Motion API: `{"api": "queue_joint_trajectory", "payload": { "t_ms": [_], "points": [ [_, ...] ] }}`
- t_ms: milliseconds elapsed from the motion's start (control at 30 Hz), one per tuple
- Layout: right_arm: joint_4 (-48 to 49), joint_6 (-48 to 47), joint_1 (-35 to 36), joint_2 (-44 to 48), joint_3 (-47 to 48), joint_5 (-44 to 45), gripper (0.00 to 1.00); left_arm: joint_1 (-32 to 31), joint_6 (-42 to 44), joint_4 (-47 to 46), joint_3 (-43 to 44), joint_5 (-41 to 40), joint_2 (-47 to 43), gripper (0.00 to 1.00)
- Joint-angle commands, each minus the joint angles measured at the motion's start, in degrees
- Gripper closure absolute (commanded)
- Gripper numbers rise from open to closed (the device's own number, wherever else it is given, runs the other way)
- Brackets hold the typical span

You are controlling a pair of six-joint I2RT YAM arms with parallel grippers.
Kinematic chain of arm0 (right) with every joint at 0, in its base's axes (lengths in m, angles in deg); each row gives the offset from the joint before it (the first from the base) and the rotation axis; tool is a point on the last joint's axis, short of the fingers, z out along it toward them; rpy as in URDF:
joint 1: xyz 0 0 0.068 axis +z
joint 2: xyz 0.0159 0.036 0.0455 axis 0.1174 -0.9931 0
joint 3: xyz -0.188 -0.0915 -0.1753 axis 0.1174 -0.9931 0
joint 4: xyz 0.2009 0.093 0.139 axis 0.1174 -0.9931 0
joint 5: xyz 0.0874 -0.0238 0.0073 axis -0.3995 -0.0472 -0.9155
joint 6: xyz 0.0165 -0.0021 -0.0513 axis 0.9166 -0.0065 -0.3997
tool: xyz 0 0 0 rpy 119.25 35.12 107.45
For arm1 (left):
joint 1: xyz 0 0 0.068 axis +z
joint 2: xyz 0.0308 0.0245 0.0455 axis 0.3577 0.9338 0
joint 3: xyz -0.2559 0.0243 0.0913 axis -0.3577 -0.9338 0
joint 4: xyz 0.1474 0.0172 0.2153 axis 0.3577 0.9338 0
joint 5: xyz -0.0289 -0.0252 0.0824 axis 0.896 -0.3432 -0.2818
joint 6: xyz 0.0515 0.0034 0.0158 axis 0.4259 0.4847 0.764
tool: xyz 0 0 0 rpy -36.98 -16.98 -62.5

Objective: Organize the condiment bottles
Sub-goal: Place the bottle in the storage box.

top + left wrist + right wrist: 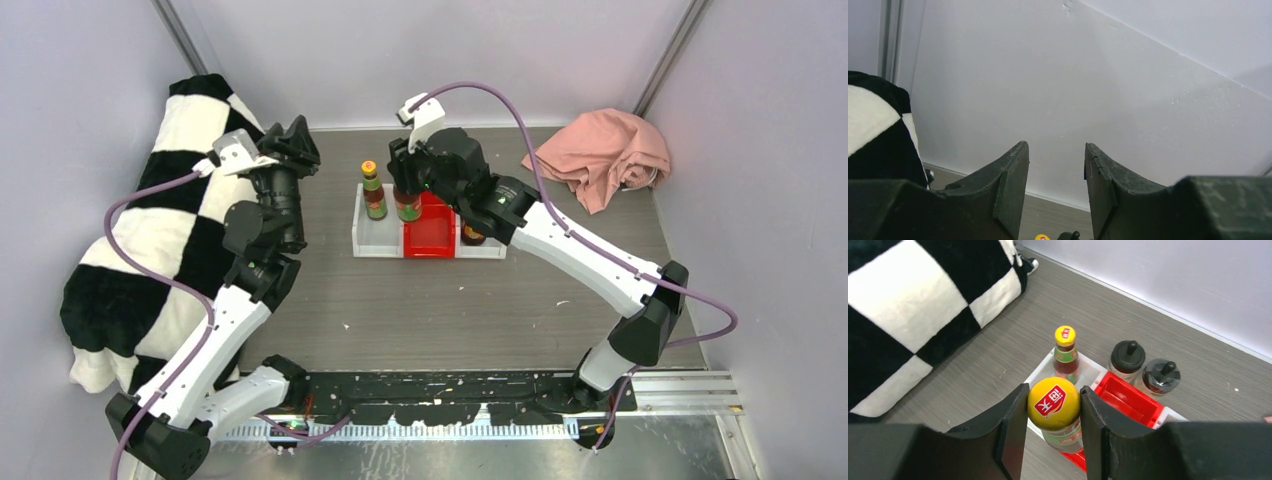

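Right wrist view: the right gripper (1054, 392) is pinching the yellow cap (1053, 404), red-stickered with white characters, of a slim red sauce bottle (1065, 439) at the left edge of the red plastic bin (1128, 400); the left gripper (1055, 170) is gaping empty.

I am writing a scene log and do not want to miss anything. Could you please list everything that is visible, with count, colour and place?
sauce bottles: two, red with yellow caps and green labels; one stands in the left white bin, one is held at the red bin's edge
shakers: two, clear with black lids; on the table just beyond the red bin
jar: one, dark, squat; in the right white bin, partly hidden by the arm
bins: three in a row; white, red, white
blanket: one, black and white checks; left side
cloth: one, pink; far right corner
table: one, grey
left gripper: open, empty, raised toward the wall
right gripper: shut on a sauce bottle
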Motion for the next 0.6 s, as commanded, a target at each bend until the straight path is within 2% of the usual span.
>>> {"api": "queue_joint_trajectory", "payload": {
  "t_ms": [0, 567],
  "points": [
    [10.21, -0.70, 1.60, -0.22, 2.28, 1.51, 0.99, -0.11, 1.47, 1.81, 3.58, 1.19, -1.89, 0.54],
    [12.99, -1.00, 3.05, -8.62, 5.85, -1.01, 0.99, -0.11, 0.62, 3.81, 6.42, 3.44, -4.49, 0.54]
  ]
}}
